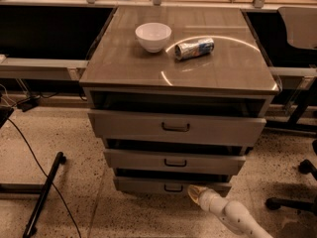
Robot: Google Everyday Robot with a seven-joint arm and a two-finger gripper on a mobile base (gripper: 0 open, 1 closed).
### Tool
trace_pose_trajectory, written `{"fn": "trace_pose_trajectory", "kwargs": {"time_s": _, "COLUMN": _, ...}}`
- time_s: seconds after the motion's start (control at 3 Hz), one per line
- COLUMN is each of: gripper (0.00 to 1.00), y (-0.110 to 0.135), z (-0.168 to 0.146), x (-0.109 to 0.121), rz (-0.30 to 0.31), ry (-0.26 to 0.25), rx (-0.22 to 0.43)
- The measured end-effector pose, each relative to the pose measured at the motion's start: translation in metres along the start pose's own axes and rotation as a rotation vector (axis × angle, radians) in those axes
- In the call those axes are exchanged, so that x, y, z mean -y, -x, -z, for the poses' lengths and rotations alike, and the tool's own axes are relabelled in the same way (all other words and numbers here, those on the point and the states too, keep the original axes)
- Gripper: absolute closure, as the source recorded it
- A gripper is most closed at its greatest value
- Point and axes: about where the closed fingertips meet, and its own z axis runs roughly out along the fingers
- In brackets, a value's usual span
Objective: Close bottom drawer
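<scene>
The bottom drawer point(148, 185) is the lowest and narrowest of three grey wood-grain fronts in the cabinet, with a small dark bar handle point(173, 188). It stands slightly pulled out, a dark gap showing above its front. My gripper point(193, 192) comes in from the lower right on a white arm point(233, 217). Its tip is right at the drawer's front panel, just right of the handle, close to the floor.
The top drawer point(176, 127) and middle drawer point(173, 161) also stand pulled out. A white bowl point(153, 36) and a lying can point(194, 48) rest on the cabinet top. An office chair base point(292, 200) is at right, a black cable and stand leg point(42, 195) at left.
</scene>
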Motion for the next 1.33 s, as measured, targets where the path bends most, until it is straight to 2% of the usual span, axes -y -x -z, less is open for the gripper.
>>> {"fn": "trace_pose_trajectory", "kwargs": {"time_s": 0.33, "gripper": 1.0, "y": -0.008, "z": -0.021, "x": 0.019, "rz": -0.017, "ry": -0.028, "rx": -0.012}}
{"fn": "trace_pose_trajectory", "kwargs": {"time_s": 0.67, "gripper": 1.0, "y": -0.007, "z": -0.02, "x": 0.019, "rz": -0.017, "ry": -0.028, "rx": -0.012}}
{"fn": "trace_pose_trajectory", "kwargs": {"time_s": 1.0, "gripper": 1.0, "y": -0.027, "z": -0.009, "x": 0.002, "rz": -0.031, "ry": -0.03, "rx": -0.037}}
{"fn": "trace_pose_trajectory", "kwargs": {"time_s": 1.33, "gripper": 1.0, "y": -0.042, "z": 0.011, "x": -0.009, "rz": -0.017, "ry": -0.007, "rx": -0.025}}
